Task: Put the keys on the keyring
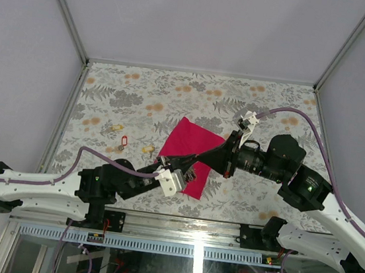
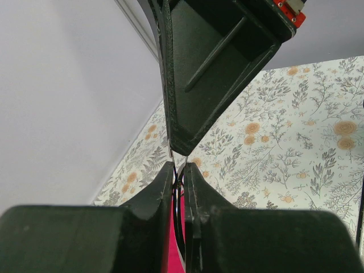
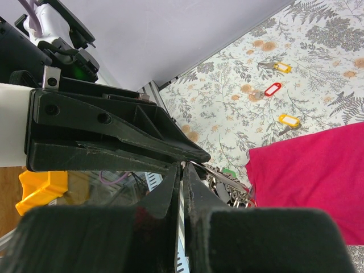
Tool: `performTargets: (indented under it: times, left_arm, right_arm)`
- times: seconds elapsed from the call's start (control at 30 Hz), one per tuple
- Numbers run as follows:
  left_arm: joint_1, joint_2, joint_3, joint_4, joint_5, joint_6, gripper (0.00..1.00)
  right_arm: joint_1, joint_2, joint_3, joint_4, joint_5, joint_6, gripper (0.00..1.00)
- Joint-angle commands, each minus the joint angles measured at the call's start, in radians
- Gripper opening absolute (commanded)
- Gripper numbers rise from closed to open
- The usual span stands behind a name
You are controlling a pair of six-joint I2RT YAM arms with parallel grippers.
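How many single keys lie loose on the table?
3, left of the magenta cloth: yellow-tagged key farthest out, red-tagged key between, second yellow-tagged key nearest it. More may be hidden.

The cloth (image 1: 191, 144) is laid flat on the table (image 1: 286, 109), about mid-width and nearer the front edge than the back. Three keys (image 1: 123, 143) are laid on the table left of the cloth, apart from one another: one just beside the cloth's left corner, one further left, the third furthest left and slightly behind. The keyring (image 3: 222, 181) is held off the table over the cloth's near edge, pinched between the fingers (image 2: 162, 187) of the left gripper (image 2: 179, 170). The right gripper (image 3: 183, 173) is set tip to tip against it from the right.
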Motion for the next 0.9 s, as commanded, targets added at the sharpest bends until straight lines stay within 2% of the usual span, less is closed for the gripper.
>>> performTargets:
  times: [0.0,0.33,0.47,0.67,0.87]
  left_arm:
    - [0.004,-0.002,0.058,0.029,0.001,-0.009,0.0]
    - [0.006,0.009,0.091,-0.048,0.006,-0.029,0.0]
    - [0.006,0.015,0.112,-0.089,0.003,-0.029,0.0]
    - [0.006,0.038,0.152,-0.182,-0.016,-0.065,0.0]
    - [0.004,0.039,0.168,-0.263,-0.008,-0.047,0.0]
  right_arm:
    - [0.003,-0.012,0.038,0.051,0.002,-0.01,0.0]
    - [0.003,-0.005,0.053,0.021,0.019,-0.027,0.01]
    - [0.003,-0.01,0.053,0.017,0.034,-0.031,0.09]
    - [0.002,-0.034,0.051,0.011,0.095,-0.054,0.31]
    - [0.003,-0.069,0.033,0.011,0.154,-0.064,0.36]
